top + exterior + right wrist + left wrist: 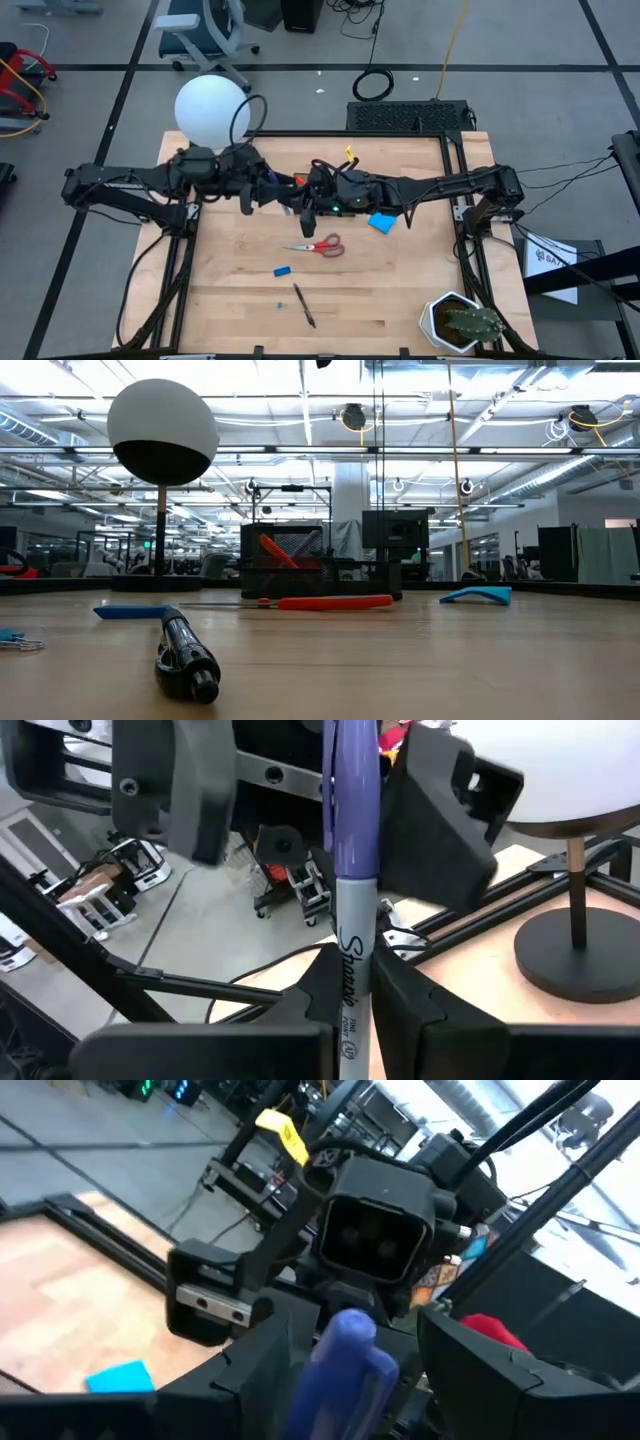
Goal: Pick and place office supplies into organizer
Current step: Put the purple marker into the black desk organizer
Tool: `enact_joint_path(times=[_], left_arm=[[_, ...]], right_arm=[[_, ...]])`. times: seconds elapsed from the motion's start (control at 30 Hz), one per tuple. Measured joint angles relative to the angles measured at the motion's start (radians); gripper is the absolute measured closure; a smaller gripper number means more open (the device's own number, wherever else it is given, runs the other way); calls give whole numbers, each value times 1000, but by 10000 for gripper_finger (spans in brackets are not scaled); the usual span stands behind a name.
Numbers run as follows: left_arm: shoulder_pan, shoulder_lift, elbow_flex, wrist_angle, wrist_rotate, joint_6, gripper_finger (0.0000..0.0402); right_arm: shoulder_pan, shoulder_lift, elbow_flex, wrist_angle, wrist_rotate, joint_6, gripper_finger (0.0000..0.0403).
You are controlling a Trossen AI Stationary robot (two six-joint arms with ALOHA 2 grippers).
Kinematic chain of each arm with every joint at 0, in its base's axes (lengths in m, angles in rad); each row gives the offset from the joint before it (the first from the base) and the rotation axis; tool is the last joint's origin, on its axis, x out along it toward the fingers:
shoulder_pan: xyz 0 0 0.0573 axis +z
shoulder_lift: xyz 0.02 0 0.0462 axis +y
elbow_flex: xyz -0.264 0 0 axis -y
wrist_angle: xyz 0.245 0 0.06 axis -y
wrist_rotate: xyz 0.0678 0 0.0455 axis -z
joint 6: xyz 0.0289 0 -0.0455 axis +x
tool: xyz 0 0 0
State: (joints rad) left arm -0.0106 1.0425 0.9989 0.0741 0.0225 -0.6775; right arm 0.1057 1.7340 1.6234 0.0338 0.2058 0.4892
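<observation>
A marker with a purple cap and a grey lettered barrel is held high over the table's far middle, cap end up, and shows as a small blue streak in the high view. My right gripper is shut on it. My left gripper is open, one finger on each side of the cap, with a gap on both sides. The black organizer stands below with an orange pen leaning in it. The grippers mostly hide it in the high view. My right gripper pinches the marker's grey barrel between its two fingers, below the purple cap. The fingers come level from the table's right and lie across the marker. The marker stands roughly upright, cap end above the fingers, lifted clear of the table.
On the table lie red-handled scissors, a blue square pad, a small blue piece and a black pen. A white globe lamp stands at the far left, and a potted cactus at the near right.
</observation>
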Motion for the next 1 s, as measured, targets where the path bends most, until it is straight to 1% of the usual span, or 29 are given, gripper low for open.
enact_joint_path(times=[0.1, 0.2, 0.27, 0.47, 0.5, 0.73, 1.0], left_arm=[[-4, -2, 0, -2, -31, 36, 185], [-4, -4, 0, -3, -44, 61, 210], [-4, -4, 0, -2, -43, 76, 240], [-2, 5, 0, -11, -24, 122, 362], [-2, 5, 0, -11, -24, 133, 376], [-3, 4, 0, -5, -28, 153, 375], [-3, 4, 0, 2, -24, 187, 377]], right_arm=[[0, 0, 0, 0, 0, 0, 378], [0, 0, 0, 0, 0, -2, 378], [0, 0, 0, 0, 0, -2, 378], [2, 0, 0, 5, -6, 1, 378], [2, 0, 0, 6, -7, 4, 377], [2, 0, 0, 22, -3, 0, 372], [1, -5, 0, 13, -5, 17, 328]])
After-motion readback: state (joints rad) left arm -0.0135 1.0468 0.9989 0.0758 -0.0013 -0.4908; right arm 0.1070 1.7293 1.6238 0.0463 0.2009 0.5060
